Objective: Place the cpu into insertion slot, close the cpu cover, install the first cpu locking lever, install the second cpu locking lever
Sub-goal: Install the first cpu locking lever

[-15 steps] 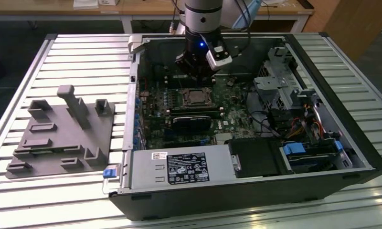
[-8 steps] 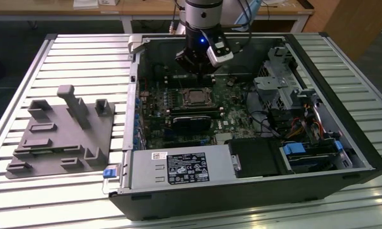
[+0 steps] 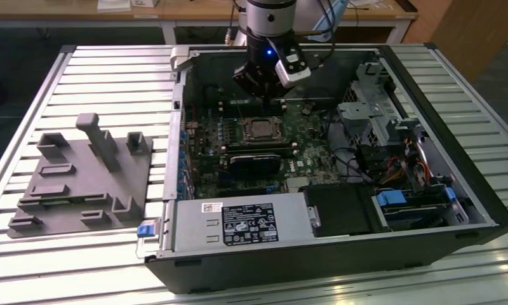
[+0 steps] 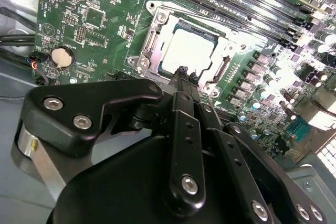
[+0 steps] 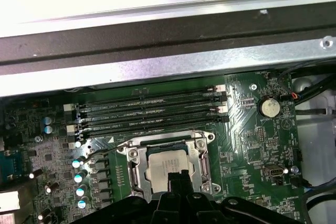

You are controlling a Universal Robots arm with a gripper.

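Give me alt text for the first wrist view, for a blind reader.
The cpu lies seated on a green motherboard, showing through the window of the silvery cpu cover. The black gripper hangs at the cpu's near edge; memory slots and a coin battery lie nearby.

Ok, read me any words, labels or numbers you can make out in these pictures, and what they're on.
Black label on the power supply, exterior view: print too small to read.
White sticker beside it: blurred.
Motherboard lettering, first wrist view: too small.
The cpu top: glare, nothing legible.
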